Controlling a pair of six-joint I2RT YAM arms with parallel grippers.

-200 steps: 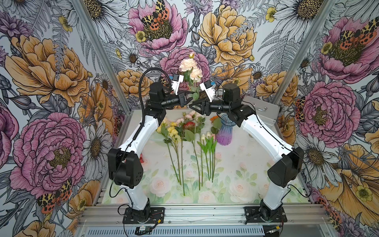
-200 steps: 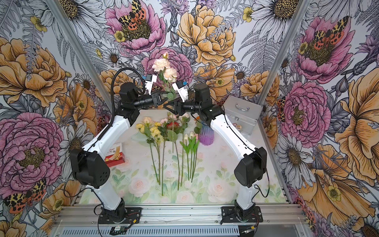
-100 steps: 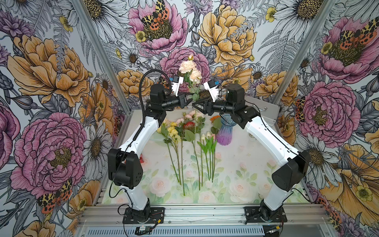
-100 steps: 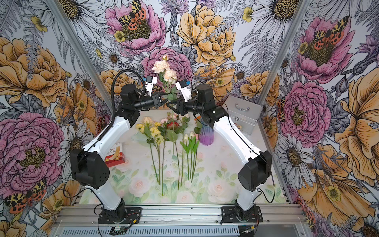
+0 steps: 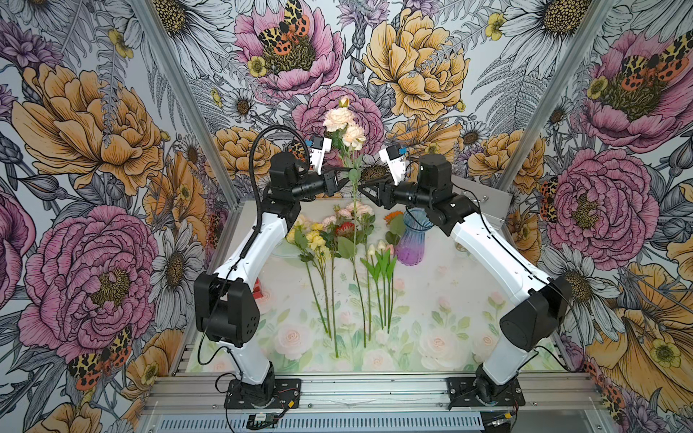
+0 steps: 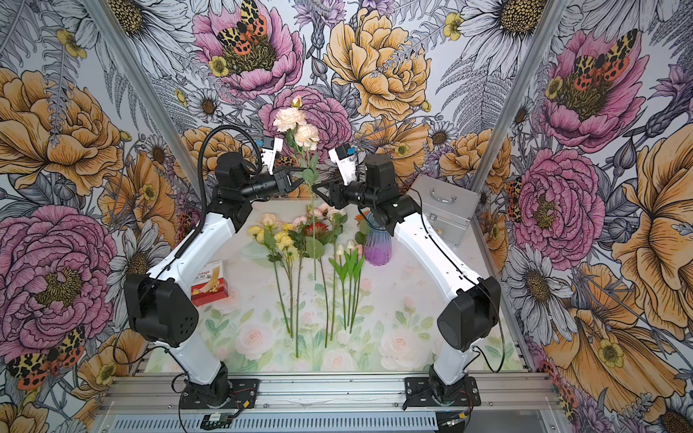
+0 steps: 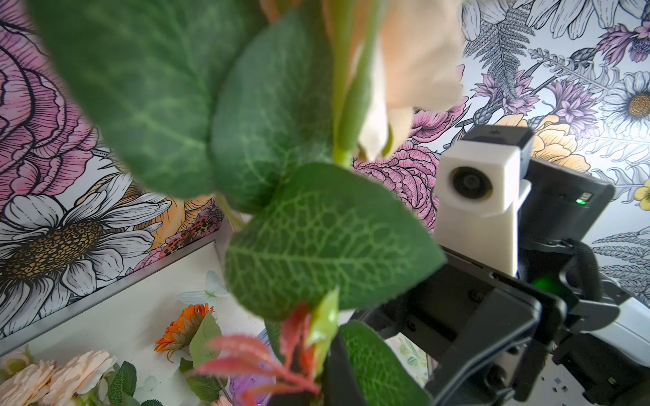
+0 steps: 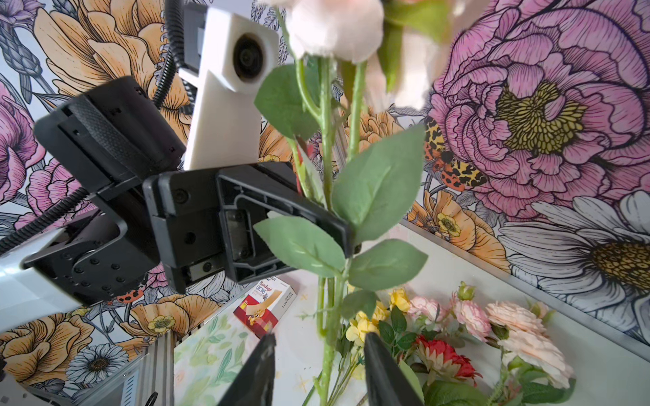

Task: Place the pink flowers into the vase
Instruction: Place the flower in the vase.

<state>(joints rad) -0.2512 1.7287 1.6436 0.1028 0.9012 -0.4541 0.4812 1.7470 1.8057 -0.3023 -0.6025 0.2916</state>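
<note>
Floral walls (image 5: 93, 131) back upright pale-pink flowers (image 5: 344, 125), clamped by left tool (image 5: 345, 176); right tool (image 8: 322, 372) gapes just short of their stem (image 8: 327, 337).

The left arm (image 5: 258, 243) and right arm (image 5: 487, 247) are each built of glossy white shells between boxy matte-black joint housings, and each is bolted to a black base plate (image 5: 287, 388). A ribbed black conduit (image 5: 254, 157) loops beside the left one, and the left gripper (image 8: 343, 230) is black plastic dotted with small screws. The white wrist camera mounts (image 8: 228, 84) carry round lenses, and a green light (image 7: 580, 201) glows on the right arm.
</note>
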